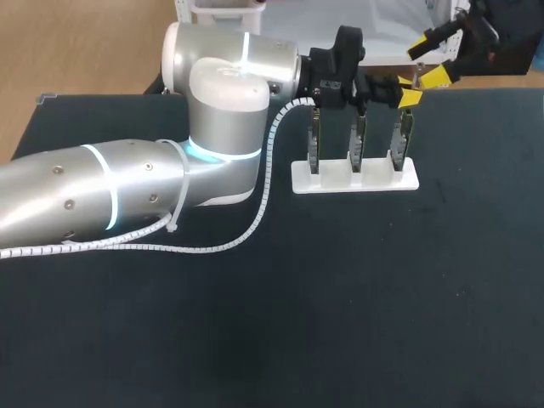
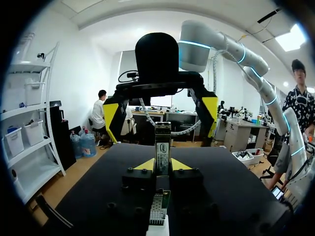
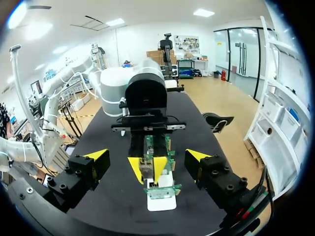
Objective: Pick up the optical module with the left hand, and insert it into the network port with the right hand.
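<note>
A stand (image 1: 354,178) sits on the table (image 1: 340,323) in the upper middle of the frame, with three circuit boards upright in a row on it. My left arm (image 1: 127,191) comes in from the left edge, behind that row. My left gripper (image 1: 409,95) holds a small optical module above the rightmost board (image 1: 399,140), a finger against each side. My right gripper (image 1: 429,61) hangs in the upper right corner, fingers spread wide.

Small label (image 2: 162,149) on the optical module (image 2: 162,163), Intel logo legible.

Robotics laboratory bench. Evidence: black-topped table (image 1: 340,323); left arm (image 1: 127,187) entering from 9 o'clock, right arm (image 1: 497,42) from 2 o'clock; white rack (image 1: 354,177) of upright circuit boards (image 1: 357,140) toward 2 o'clock.
</note>
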